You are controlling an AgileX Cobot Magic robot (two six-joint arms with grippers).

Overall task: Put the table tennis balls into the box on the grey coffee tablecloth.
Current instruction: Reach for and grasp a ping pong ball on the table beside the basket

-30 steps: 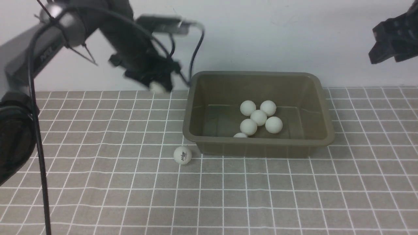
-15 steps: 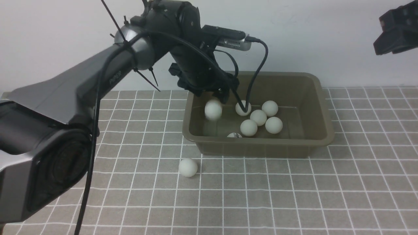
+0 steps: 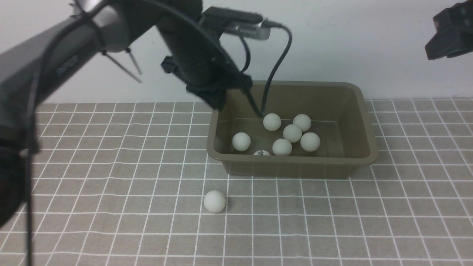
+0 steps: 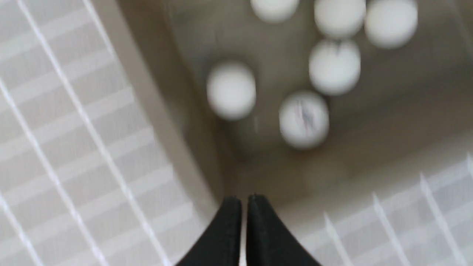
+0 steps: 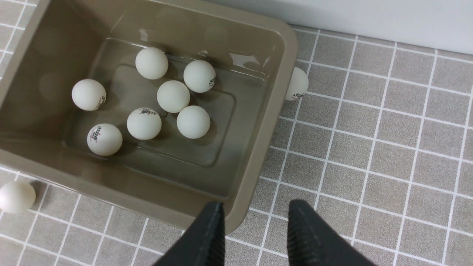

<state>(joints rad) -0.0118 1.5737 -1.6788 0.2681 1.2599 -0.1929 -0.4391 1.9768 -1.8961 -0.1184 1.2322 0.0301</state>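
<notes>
The olive-brown box (image 3: 295, 159) stands on the grey coffee tablecloth (image 3: 111, 166) and holds several white table tennis balls (image 3: 292, 133). One of them (image 3: 241, 141) lies apart on the box's left side. Another ball (image 3: 214, 201) rests on the cloth in front of the box's left corner. One more ball (image 5: 297, 84) sits against the box's outer wall (image 5: 258, 147), seen only in the right wrist view. My left gripper (image 3: 217, 100) hangs over the box's far left corner, shut and empty (image 4: 244, 201). My right gripper (image 3: 449, 37) is high at the right, open, holding nothing (image 5: 255, 210).
A pale wall runs behind the cloth's far edge. The left arm's black cable (image 3: 275, 70) loops down over the box's back rim.
The left gripper let its ball go over the box, then shut and drew back up and left. That ball came to rest in the box. The loose ball rolled nearer the front.
</notes>
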